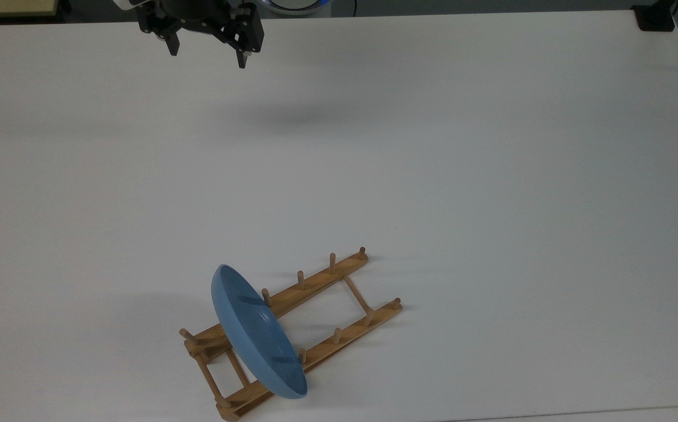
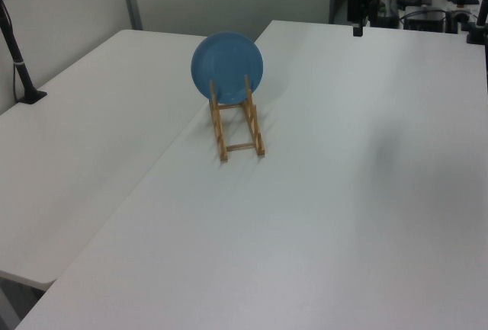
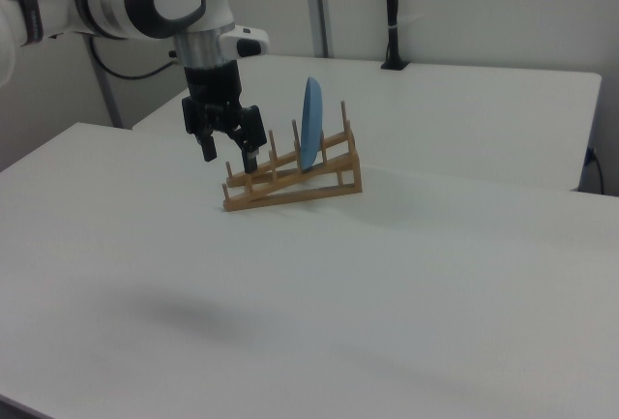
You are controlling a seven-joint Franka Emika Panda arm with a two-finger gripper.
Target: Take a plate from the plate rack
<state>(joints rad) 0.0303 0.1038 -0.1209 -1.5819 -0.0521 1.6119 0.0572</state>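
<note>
The light-blue plate point(image 1: 257, 334) stands on edge in the light-wood plate rack point(image 1: 328, 276), leaning between pegs near the rack's lower-left end in the top view. The left view shows the plate point(image 2: 226, 67) face-on at the far end of the rack point(image 2: 219, 128). In the right view the plate point(image 3: 310, 124) appears edge-on in the rack point(image 3: 290, 188). My gripper point(image 1: 207, 54) hangs open at the top view's upper edge, far from the rack, with nothing between its fingers. It also appears in the right view point(image 3: 229, 153), hovering above the table, fingers pointing down.
The white table point(image 1: 433, 176) spreads wide around the rack. A second white table point(image 2: 91, 116) adjoins it on the left view's left. A black clamp base point(image 1: 656, 17) sits at the top view's upper-right corner, and a black post point(image 2: 19, 56) stands at the left view's left edge.
</note>
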